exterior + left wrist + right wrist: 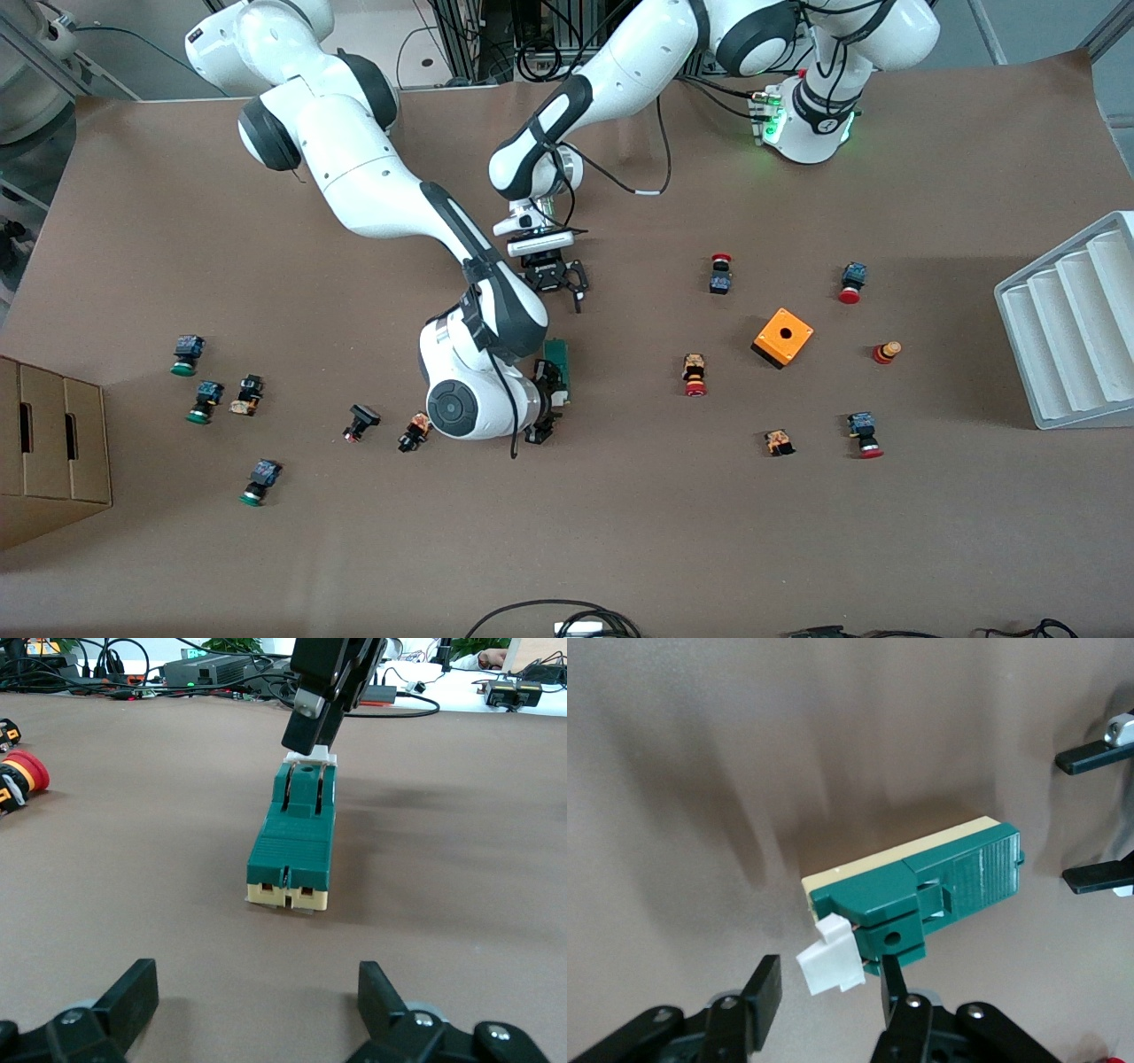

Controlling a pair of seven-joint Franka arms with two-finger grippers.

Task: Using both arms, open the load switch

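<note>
Green load switch (558, 366) lies mid-table; your right gripper (826, 994), jaws parted, straddles its white handle (829, 964) without clamping. Left gripper (257, 1014) hovers released nearby. Next, pinch the handle.

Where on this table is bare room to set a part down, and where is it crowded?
Bare: the wide strip nearest the front camera, below the buttons, and the stretch between the load switch and the red button. Crowded: around the switch, where the right hand is at its white end and the left hand waits open beside it; also the button cluster by the cardboard box.
</note>
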